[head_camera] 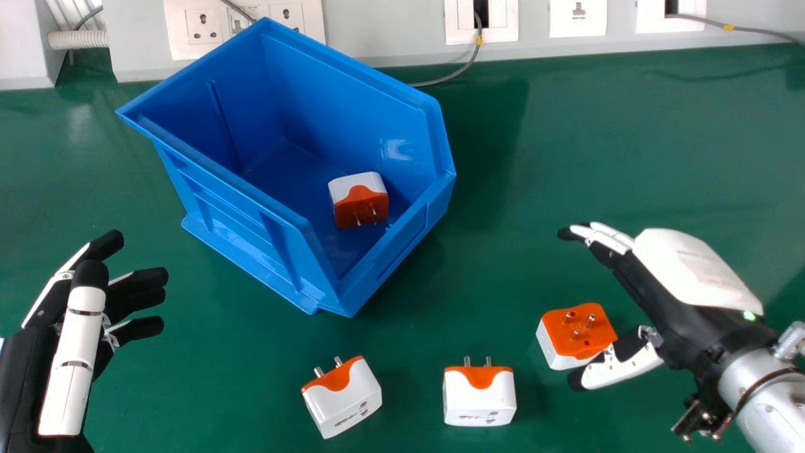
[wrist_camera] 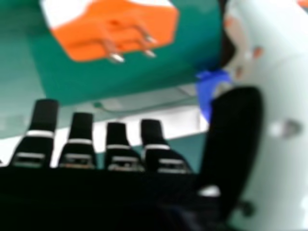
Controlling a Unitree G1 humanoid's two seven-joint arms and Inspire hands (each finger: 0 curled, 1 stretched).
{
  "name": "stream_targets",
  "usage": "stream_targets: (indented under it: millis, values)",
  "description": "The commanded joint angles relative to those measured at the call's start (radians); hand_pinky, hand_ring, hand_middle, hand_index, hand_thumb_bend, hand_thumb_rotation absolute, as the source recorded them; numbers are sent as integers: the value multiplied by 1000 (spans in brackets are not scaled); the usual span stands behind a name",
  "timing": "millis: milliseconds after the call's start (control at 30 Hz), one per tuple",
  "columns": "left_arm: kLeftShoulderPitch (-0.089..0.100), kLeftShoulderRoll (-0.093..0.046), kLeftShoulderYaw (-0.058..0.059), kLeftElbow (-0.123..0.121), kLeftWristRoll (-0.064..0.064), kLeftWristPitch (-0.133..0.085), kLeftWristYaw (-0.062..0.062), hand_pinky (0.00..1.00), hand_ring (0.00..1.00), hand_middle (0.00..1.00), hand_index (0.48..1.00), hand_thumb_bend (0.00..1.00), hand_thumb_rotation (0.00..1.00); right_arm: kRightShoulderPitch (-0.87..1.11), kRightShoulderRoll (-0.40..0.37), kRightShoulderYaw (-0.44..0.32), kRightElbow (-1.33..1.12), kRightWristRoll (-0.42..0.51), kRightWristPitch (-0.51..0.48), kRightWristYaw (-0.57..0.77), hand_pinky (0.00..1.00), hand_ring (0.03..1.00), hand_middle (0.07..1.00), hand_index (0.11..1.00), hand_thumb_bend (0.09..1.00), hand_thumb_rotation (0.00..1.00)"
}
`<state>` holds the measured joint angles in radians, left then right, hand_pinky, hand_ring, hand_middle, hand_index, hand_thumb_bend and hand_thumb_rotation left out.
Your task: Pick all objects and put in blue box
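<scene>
My right hand (head_camera: 666, 296) is open at the right of the head view, its thumb beside the orange and white adapter (head_camera: 577, 335), which lies with its pins up. In the right hand view that adapter (wrist_camera: 115, 31) shows beyond the straight fingers of my right hand (wrist_camera: 120, 149), outside their grasp. Two more adapters rest on the table, a tilted one (head_camera: 346, 399) and a straight one (head_camera: 480, 399). Another adapter (head_camera: 359, 200) lies inside the blue box (head_camera: 251, 217). At the head view's left edge my left hand (head_camera: 72, 352) is nearly closed and holds nothing.
The green table (head_camera: 597, 145) spreads around the box. White socket panels (head_camera: 245, 22) line the wall behind, close to the box's back corner. A grey cable (head_camera: 462, 68) drops onto the table behind the box.
</scene>
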<state>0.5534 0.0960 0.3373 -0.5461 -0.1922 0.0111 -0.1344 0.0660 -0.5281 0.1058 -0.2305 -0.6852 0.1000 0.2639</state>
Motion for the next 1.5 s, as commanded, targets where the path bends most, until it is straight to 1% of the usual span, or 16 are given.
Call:
stream_targets:
  millis: [0, 67, 100, 200, 233, 267, 367, 400, 433, 567, 700, 767, 1000, 1167, 1300, 1467]
  values:
    - [-5, 10, 10, -13, 6, -16, 2, 670, 729, 713, 850, 521, 894, -13, -12, 3, 10, -20, -23, -34, 830, 936, 964, 916, 699, 203]
    - [-9, 13, 10, -11, 8, -16, 3, 668, 728, 712, 850, 520, 893, -16, -10, 14, 36, -30, -31, -57, 868, 958, 977, 939, 684, 295]
    - [-11, 15, 11, -9, 9, -16, 2, 668, 728, 712, 850, 520, 893, -18, -10, 21, 52, -38, -38, -72, 868, 958, 977, 939, 684, 295]
    - [-14, 18, 13, -5, 11, -18, -1, 667, 727, 712, 849, 519, 892, -23, -21, 40, 103, -78, -65, -122, 930, 979, 989, 968, 690, 455]
    - [-15, 18, 14, -3, 11, -20, -1, 667, 727, 712, 849, 519, 892, -24, -24, 43, 114, -86, -71, -133, 930, 979, 989, 968, 690, 455]
    - [-17, 20, 15, -2, 11, -19, -2, 666, 727, 711, 848, 519, 891, -28, -29, 48, 124, -99, -76, -142, 944, 983, 991, 975, 698, 507]
    - [-21, 24, 17, 5, 9, -22, -5, 666, 726, 711, 848, 519, 890, -36, -51, 68, 146, -158, -76, -163, 955, 987, 993, 980, 710, 545]
    - [-21, 25, 17, 5, 9, -22, -5, 665, 726, 711, 847, 519, 889, -36, -54, 71, 149, -168, -75, -164, 972, 992, 996, 987, 739, 614]
    - [-21, 25, 17, 4, 10, -21, -5, 665, 726, 711, 847, 519, 888, -37, -56, 72, 151, -174, -76, -165, 977, 994, 997, 990, 749, 639]
    - [-25, 30, 19, 6, 11, -20, -8, 664, 725, 711, 846, 519, 887, -50, -63, 82, 171, -185, -83, -162, 991, 998, 999, 996, 769, 699]
    - [-25, 33, 18, -3, 11, -13, -6, 662, 724, 710, 844, 516, 887, -62, -67, 89, 179, -186, -79, -143, 997, 999, 1000, 999, 772, 722]
    - [-27, 35, 19, -1, 10, -14, -6, 662, 723, 710, 843, 515, 887, -70, -65, 94, 185, -183, -74, -130, 998, 1000, 1000, 999, 776, 724]
    - [-26, 38, 17, -12, 7, -6, -5, 660, 721, 706, 841, 514, 886, -105, -83, 109, 233, -169, -98, -108, 1000, 1000, 1000, 1000, 774, 690]
    - [-27, 42, 18, -13, 4, -1, -6, 657, 720, 705, 840, 513, 886, -135, -93, 118, 263, -150, -120, -77, 1000, 1000, 1000, 1000, 751, 668]
    - [-28, 44, 17, -22, 4, 7, -5, 656, 719, 704, 840, 511, 885, -159, -107, 130, 278, -159, -127, -50, 1000, 1000, 1000, 1000, 728, 644]
    - [-33, 47, 18, -21, 2, 15, -7, 655, 719, 703, 839, 509, 885, -184, -129, 152, 304, -179, -149, -42, 1000, 1000, 1000, 1000, 704, 627]
